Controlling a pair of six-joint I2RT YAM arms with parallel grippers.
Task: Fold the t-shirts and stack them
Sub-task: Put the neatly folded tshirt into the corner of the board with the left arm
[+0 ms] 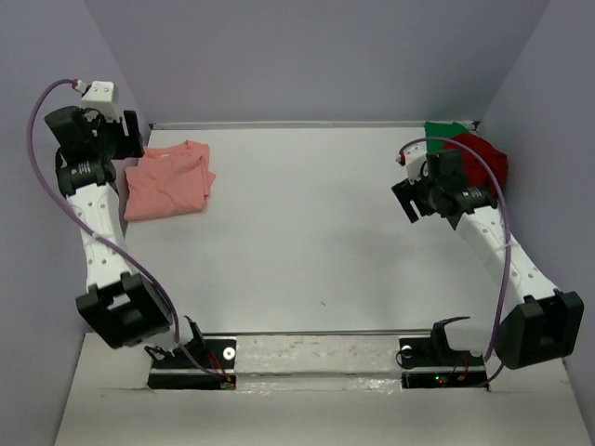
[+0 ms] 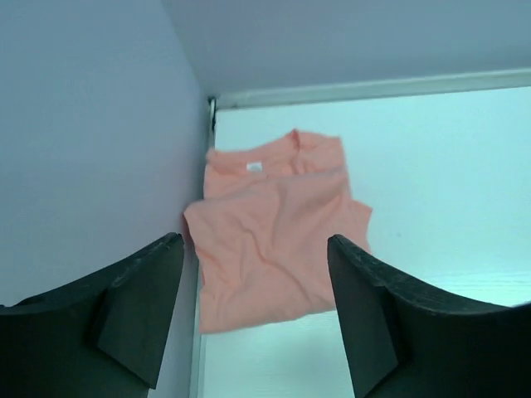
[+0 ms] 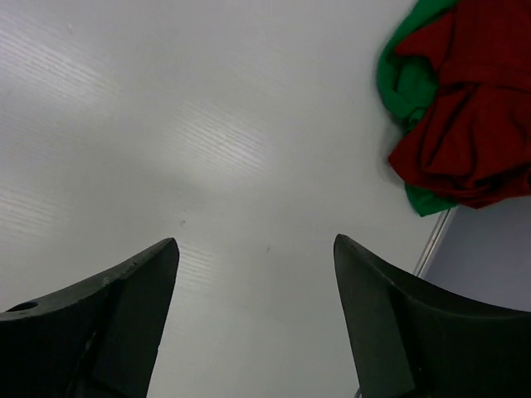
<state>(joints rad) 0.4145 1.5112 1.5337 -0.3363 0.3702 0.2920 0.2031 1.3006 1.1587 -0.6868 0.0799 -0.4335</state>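
The salmon-pink t-shirt carries a white neck label, apparently unreadable.

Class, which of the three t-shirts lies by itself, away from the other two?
The salmon-pink t-shirt, folded alone at the far left. The dark red t-shirt and green t-shirt are heaped together in the far right corner.
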